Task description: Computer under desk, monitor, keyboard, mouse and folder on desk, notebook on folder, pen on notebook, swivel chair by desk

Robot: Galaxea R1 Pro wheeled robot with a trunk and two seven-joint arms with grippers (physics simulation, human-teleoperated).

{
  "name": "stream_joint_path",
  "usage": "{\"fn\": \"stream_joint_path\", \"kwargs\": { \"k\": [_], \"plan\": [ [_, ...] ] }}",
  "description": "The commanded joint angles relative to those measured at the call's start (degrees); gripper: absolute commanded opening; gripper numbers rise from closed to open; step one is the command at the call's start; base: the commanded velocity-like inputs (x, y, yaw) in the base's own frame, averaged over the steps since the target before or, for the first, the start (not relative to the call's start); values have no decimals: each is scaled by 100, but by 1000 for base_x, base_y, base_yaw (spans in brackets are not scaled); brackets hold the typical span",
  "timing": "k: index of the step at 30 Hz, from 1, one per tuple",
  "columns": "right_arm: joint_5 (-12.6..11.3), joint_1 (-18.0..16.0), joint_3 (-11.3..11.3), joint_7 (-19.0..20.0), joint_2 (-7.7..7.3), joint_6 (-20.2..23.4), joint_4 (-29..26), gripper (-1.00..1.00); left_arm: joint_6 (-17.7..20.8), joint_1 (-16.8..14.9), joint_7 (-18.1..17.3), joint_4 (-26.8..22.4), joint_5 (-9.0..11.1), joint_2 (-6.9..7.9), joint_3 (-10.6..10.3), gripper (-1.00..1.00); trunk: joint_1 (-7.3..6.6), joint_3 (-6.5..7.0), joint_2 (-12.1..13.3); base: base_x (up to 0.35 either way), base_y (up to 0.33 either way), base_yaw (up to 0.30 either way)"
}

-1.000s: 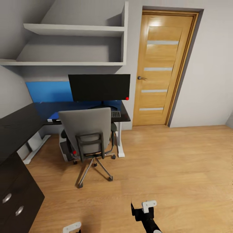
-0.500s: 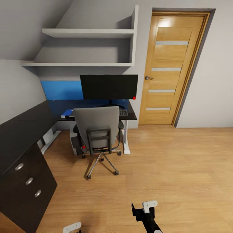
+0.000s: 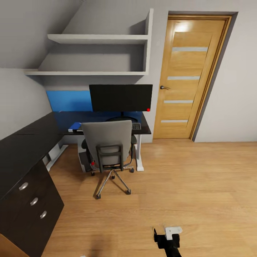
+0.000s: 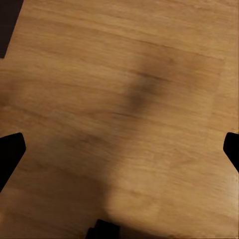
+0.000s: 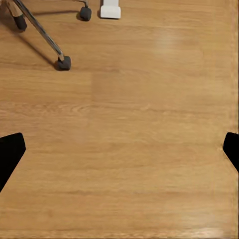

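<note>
- The swivel chair (image 3: pixel 107 148) stands on the wooden floor (image 3: pixel 185 178), pushed up against the front edge of the desk (image 3: pixel 39 134), its grey back to the camera, well apart from the robot.
- The monitor (image 3: pixel 120 97) sits toward the desk's back edge, and part of the keyboard (image 3: pixel 136 125) shows at the front edge, just past the chair back.
- A blue item, probably the folder (image 3: pixel 75 125), lies on the desktop to the chair's left; the computer (image 3: pixel 84 159) shows partly beneath the desk.
- Compared with a second ago the whole view has shifted: the camera has swung, the workstation now looks a little farther off, and all three drawer knobs show.
- The right gripper (image 3: pixel 167 238) hangs low over bare floor, jaws spread wide and empty; it sits lower in frame than half a second ago.
- The left gripper (image 4: pixel 119 149) is likewise wide apart, holding nothing.
- Judged from this, the robot is positioning itself; no handling is under way.
</note>
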Motion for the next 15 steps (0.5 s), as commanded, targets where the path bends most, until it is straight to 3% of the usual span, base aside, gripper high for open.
{"fn": "stream_joint_path", "kwargs": {
  "k": [1,7,11,15],
  "plan": [
    [-33,30,57,-118,3,-20,12,100,-63,-4,26,47,42,-1,-53,100,-23,14,39,0,0,0],
    [-36,420,54,-605,-6,-164,13,100,-645,-4,-66,416,41,-31,-52,100,-155,121,280,0,0,0],
    [-39,889,49,-707,-96,-930,16,100,-873,-2,-364,511,48,-72,-48,100,-243,193,440,0,0,0],
    [-42,1170,50,-729,-168,-1390,20,100,-1073,37,-472,528,49,-70,-45,100,-331,265,600,0,0,0]
  ]
}}
